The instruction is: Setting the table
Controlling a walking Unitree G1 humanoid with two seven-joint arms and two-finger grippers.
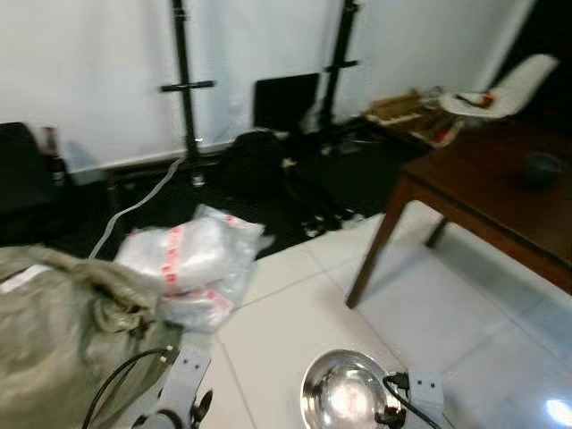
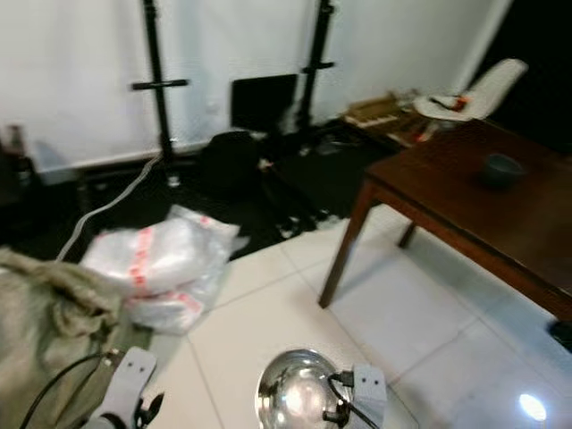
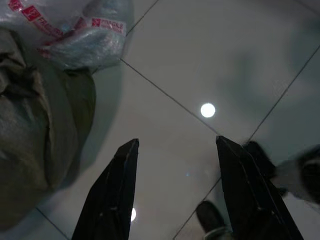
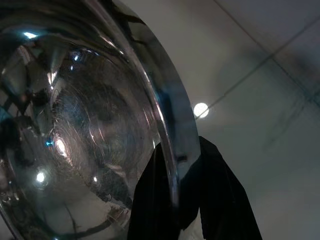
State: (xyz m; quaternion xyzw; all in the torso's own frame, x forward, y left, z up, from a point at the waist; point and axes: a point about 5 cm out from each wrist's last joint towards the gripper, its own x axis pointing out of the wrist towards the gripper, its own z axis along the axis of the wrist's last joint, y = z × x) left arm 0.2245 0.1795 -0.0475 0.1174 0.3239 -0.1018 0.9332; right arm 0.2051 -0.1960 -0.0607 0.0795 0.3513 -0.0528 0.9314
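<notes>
Right gripper (image 4: 175, 175) clamped on the rim of a steel bowl (image 4: 90, 130), one finger inside, one outside.

Left eye view: bowl (image 1: 344, 393) at 6 o'clock, low over the tile floor (image 1: 286, 331). Dark wooden table (image 1: 500, 197) at 2 o'clock, well apart, small dark cup (image 1: 542, 168) on it. Plastic-wrapped bundles (image 1: 192, 259) and an olive sack (image 1: 63, 331) at 9.

Right eye view: same layout; the table lies ahead-right of the bowl, right arm nearer.

Left wrist view: left gripper (image 3: 172, 190) fingers apart, empty, over tile.

Likely carrying the bowl toward the table.
</notes>
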